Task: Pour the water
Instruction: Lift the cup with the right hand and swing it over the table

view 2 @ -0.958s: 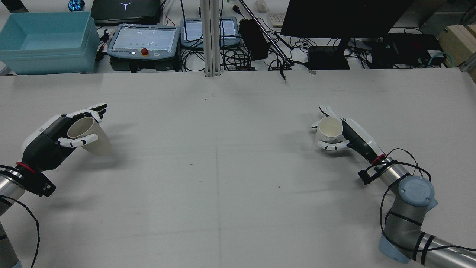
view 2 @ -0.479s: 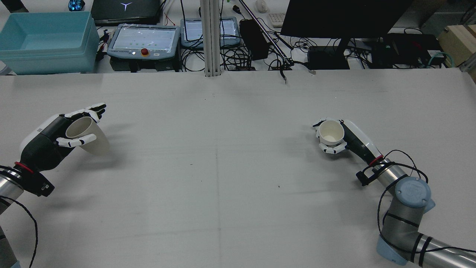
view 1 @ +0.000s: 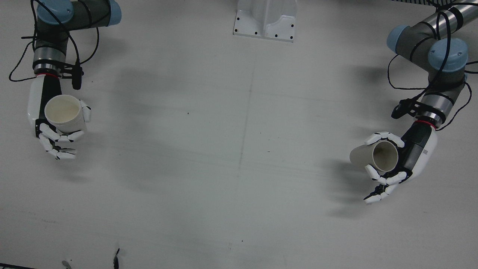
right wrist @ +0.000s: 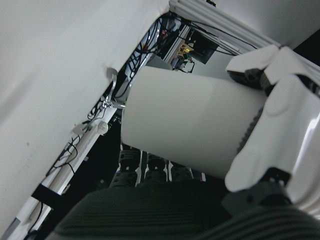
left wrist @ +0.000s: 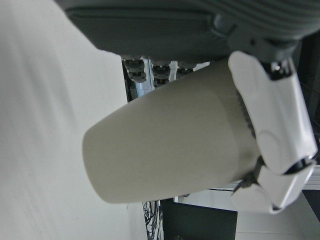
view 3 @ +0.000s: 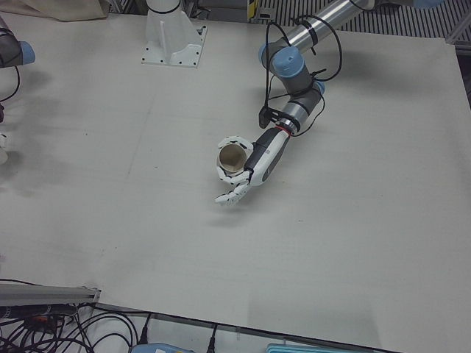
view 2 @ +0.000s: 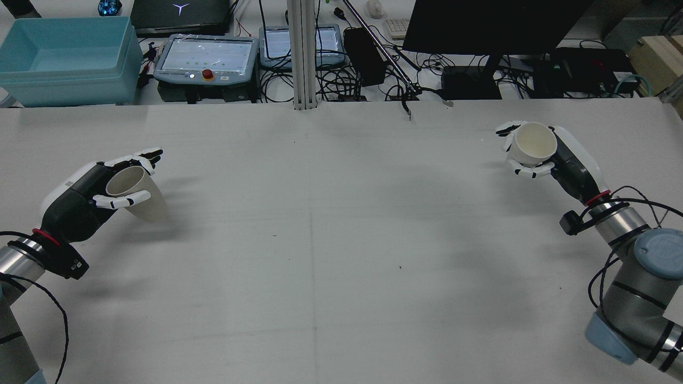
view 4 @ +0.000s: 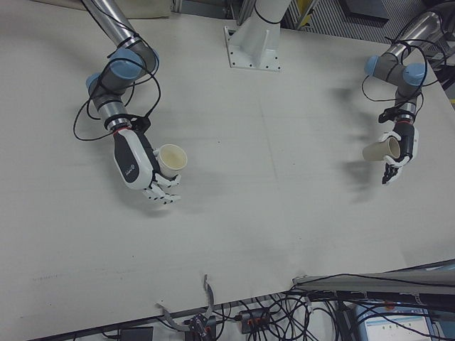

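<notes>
While held: cups (view 2: 135,193) inside fingers (view 2: 118,201)

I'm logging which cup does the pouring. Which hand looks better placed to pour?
Probably the left hand: its cup is already tilted, mouth sideways. The right hand holds its cup nearly upright, suited to receive. They remain far apart.

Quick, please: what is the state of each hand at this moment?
Left hand: closed on a tilted paper cup.
Right hand: closed on a white cup, lifted off the table.
</notes>
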You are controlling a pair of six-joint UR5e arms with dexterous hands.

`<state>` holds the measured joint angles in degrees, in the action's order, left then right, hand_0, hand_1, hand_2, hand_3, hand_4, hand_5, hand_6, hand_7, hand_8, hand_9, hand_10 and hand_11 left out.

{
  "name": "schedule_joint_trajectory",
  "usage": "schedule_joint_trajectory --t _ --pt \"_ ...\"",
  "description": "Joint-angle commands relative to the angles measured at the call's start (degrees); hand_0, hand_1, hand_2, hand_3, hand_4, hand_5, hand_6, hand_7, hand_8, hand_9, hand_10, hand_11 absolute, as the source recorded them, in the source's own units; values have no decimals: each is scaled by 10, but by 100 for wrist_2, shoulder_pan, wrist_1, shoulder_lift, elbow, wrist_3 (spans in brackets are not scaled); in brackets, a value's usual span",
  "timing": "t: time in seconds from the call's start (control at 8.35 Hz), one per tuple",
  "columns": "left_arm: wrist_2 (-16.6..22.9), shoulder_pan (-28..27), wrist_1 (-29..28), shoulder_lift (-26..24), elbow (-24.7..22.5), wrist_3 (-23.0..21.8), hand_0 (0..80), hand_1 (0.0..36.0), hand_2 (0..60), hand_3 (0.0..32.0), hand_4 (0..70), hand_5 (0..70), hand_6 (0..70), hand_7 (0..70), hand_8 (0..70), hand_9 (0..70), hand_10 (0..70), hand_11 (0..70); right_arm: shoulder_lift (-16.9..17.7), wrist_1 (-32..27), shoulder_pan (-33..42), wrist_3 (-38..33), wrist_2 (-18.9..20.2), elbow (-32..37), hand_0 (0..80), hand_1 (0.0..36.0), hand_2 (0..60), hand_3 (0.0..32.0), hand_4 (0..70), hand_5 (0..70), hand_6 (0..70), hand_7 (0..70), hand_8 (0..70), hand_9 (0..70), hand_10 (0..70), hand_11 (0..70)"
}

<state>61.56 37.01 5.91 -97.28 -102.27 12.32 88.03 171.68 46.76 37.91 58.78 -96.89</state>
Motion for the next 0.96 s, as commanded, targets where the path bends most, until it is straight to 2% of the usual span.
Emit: schedule_joint_trajectory --t 0.0,0.12,0.24,0.36,0.48,0.6,0.84 --pt "267 -62 952 -1104 93 103 445 360 600 0 394 700 101 204 89 143 49 86 146 1590 1795 -688 1358 -1293 512 255 599 0 415 622 300 348 217 307 244 369" --pt "277 -45 1217 -1387 76 261 456 360 600 0 397 700 103 207 88 143 48 84 -160 2179 2289 -698 1720 -1559 512 256 600 0 474 662 319 375 228 323 245 369" --pt "277 -71 1350 -1459 58 314 456 360 600 0 395 700 100 204 86 140 47 83 -529 2524 2633 -689 2011 -1596 512 257 600 0 496 678 326 385 228 323 245 369" --pt "277 -80 1351 -1452 49 437 448 360 600 0 378 700 89 187 83 135 46 82 -759 2615 2663 -689 2040 -1605 521 265 600 0 511 700 326 394 223 318 234 353" --pt "269 -97 1351 -1451 23 612 442 360 600 0 363 700 77 167 78 128 47 83 -1118 2694 2524 -602 1971 -1570 529 277 600 0 578 700 351 443 233 334 231 348" --pt "277 -167 1256 -1443 23 849 426 360 600 0 353 700 72 155 77 126 50 86 -1704 3112 2296 -323 1753 -1587 533 280 600 0 604 700 364 467 241 346 232 349" --pt "277 -334 703 -1373 31 1464 423 360 600 0 357 700 66 147 82 133 52 89 -2375 3292 1594 406 1270 -1588 541 292 600 0 638 700 376 492 240 345 226 341"
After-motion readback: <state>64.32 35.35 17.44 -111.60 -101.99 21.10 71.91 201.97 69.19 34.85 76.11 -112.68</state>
